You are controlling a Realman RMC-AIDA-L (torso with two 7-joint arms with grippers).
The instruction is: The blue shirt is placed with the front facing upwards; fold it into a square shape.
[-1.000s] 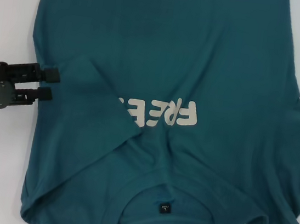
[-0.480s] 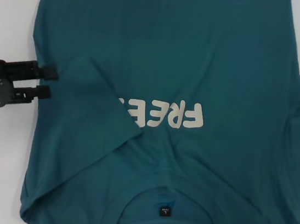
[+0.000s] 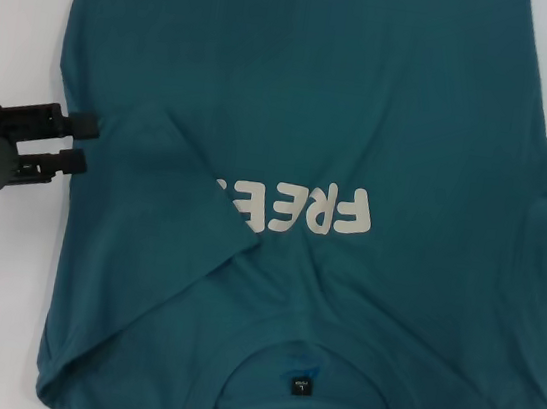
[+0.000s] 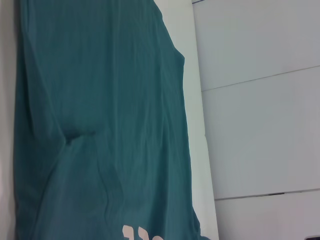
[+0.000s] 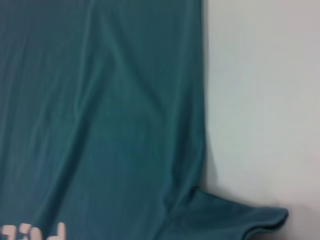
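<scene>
One sleeve of the blue shirt [image 3: 298,168] lies folded inward over its chest on the white tabletop [image 3: 20,20], collar nearest the robot. At its left edge, the left tool [image 3: 82,142] hovers with fingers parted, gripping nothing.

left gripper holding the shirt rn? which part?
Nothing held. The left gripper is open, just off the shirt's left edge beside the folded-in sleeve; no cloth between its fingers. The right gripper is out of view.

The large teal-blue short-sleeved shirt [image 3: 318,99] is seen as soft, matt cotton-like cloth; the white table [image 3: 20,20] looks smooth.
</scene>
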